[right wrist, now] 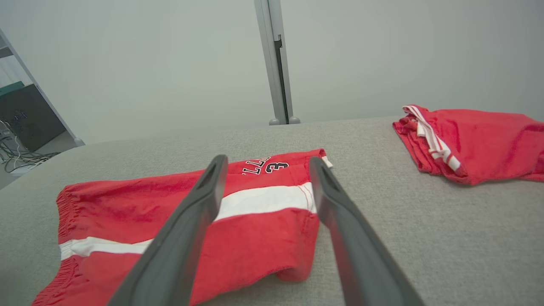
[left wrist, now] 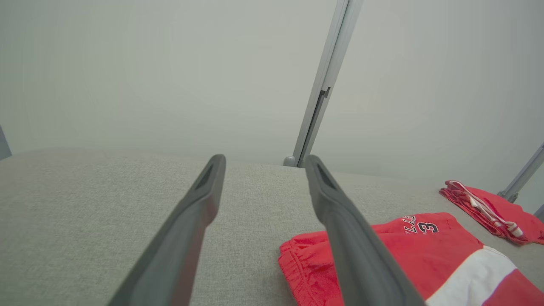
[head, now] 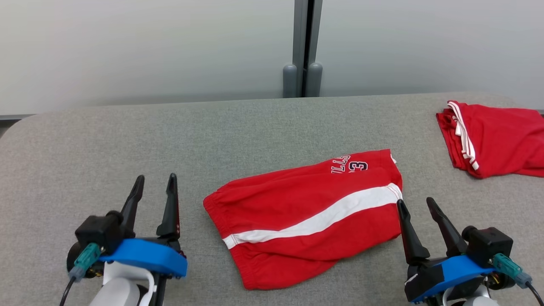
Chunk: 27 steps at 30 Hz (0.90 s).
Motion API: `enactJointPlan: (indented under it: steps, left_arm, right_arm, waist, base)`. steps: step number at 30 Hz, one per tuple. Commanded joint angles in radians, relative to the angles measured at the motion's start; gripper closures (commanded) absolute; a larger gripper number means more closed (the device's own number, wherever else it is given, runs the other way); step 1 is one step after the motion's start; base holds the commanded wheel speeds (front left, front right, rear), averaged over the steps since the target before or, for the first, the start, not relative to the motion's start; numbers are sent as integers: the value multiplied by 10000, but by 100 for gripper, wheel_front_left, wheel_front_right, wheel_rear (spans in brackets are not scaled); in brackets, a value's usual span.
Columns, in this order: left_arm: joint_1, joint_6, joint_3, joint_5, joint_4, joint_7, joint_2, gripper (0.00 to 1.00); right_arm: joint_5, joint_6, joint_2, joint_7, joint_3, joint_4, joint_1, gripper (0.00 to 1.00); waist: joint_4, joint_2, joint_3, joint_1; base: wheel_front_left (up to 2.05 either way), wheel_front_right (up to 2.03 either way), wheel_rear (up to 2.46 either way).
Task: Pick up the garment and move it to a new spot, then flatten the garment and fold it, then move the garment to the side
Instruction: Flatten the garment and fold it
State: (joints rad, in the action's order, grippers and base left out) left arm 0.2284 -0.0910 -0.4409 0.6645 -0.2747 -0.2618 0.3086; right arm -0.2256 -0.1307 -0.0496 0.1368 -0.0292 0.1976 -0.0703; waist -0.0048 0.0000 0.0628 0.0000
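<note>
Both tools are wide open and empty: left tool (head: 155,177) at lower left of frame, well clear of the cloth, and right tool (head: 414,201) at lower right, tips just beside the leg-hem end of the red shorts (head: 306,212), which lie folded flat at centre of the grey table (head: 127,136). The fold looks done, so the move aside is probably next: pinch through all layers at waistband and hem together, then lift level so the fold stays shut. Set it down apart from the other red garment (head: 497,140) at upper right.
</note>
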Motion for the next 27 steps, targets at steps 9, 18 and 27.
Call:
enactJointPlan:
  steps: [9,18,27]
  left_arm:
    - [-1662,205,1186,-1751,653,-38,-180,0]
    - [-2438,229,2177,-2082,408,-41,-423,0]
    - [-2732,276,2370,-2294,315,-39,-561,0]
  right_arm:
    - [-119,-1,-20,-101,49,-44,310,0]
    - [-57,-3,-20,-172,347,-123,500,0]
    - [58,-3,-20,-287,663,-99,605,0]
  waist:
    - [73,0,-511,0]
    - [108,0,-739,0]
    - [226,0,-795,0]
  base:
    - [0,0,0]
    - [0,0,0]
    - [0,0,0]
